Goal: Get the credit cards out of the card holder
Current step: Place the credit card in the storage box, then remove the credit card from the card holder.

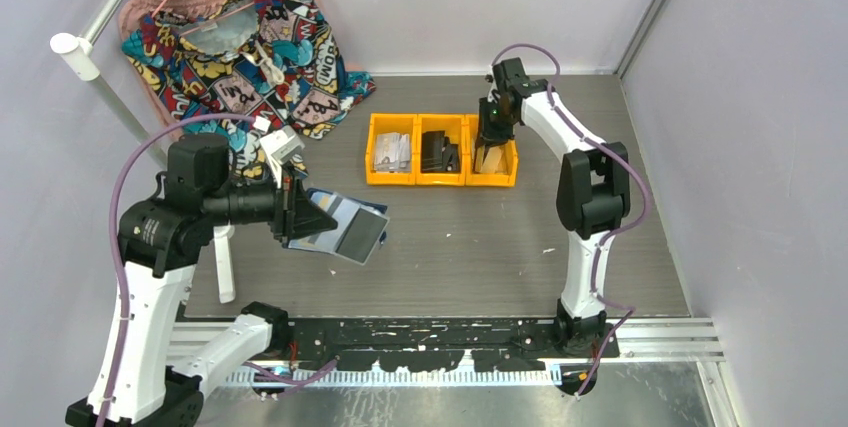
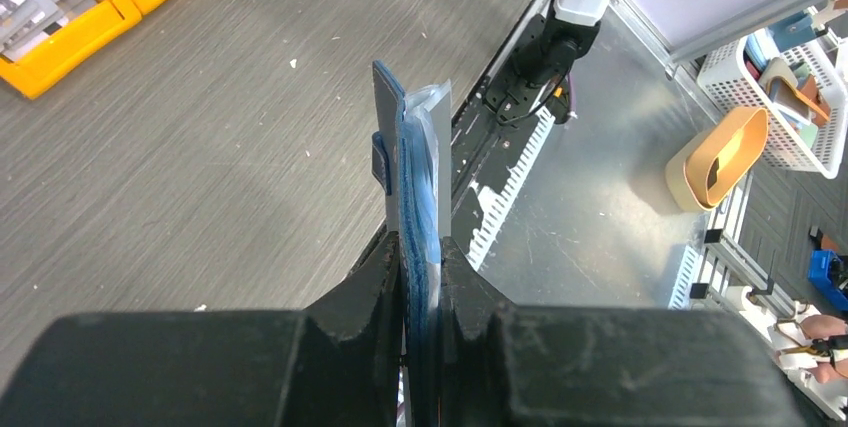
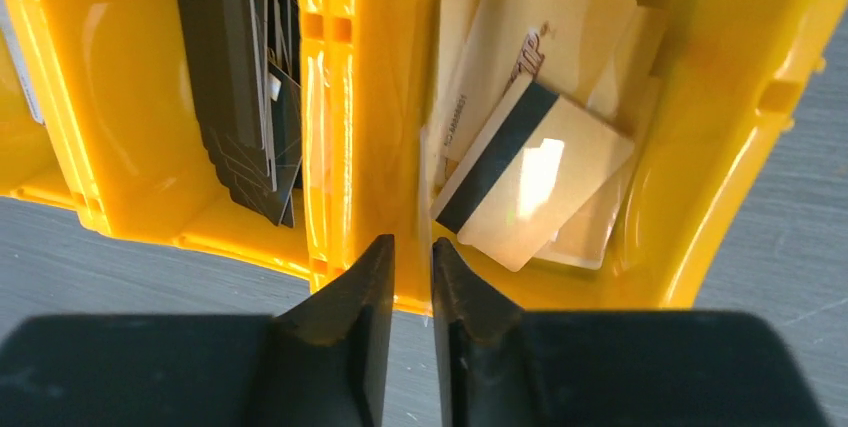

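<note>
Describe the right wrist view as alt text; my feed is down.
Tan credit cards, one showing its black magnetic stripe, lie piled in a yellow bin just beyond the right hand, whose fingers are nearly together with a thin card, seen edge-on, between them. The neighbouring bin, on the picture's left, holds black cards.
</note>
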